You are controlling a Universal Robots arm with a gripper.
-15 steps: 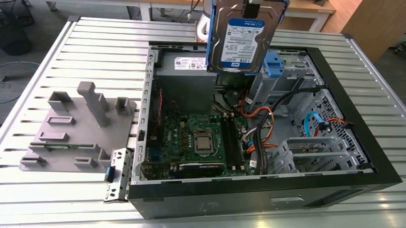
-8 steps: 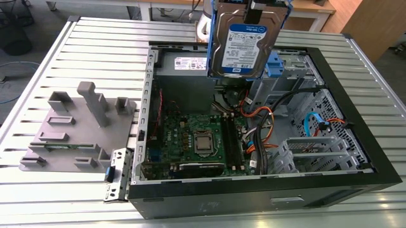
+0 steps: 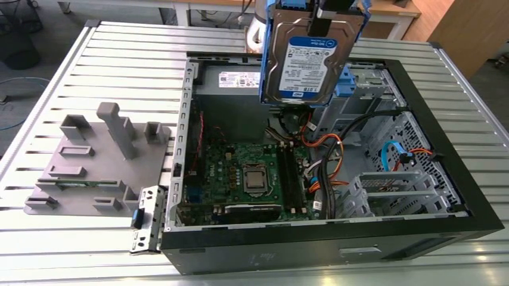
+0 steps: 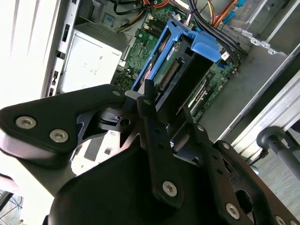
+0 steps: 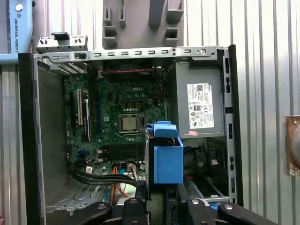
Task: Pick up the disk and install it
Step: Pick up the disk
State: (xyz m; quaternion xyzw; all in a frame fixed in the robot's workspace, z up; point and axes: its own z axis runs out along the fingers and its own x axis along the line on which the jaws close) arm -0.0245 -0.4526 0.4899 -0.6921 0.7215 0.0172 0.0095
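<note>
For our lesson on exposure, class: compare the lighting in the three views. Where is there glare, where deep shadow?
Second wrist view: the table is blown out to white, while the claw gripping the disk is almost black. Exterior view: soft, even light over the computer case, no hard shadows. First wrist view: even; the white sticker on the grey box is bright, not washed out.

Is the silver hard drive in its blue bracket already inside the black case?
No, the end effector holds the silver hard drive above the black case.
</note>
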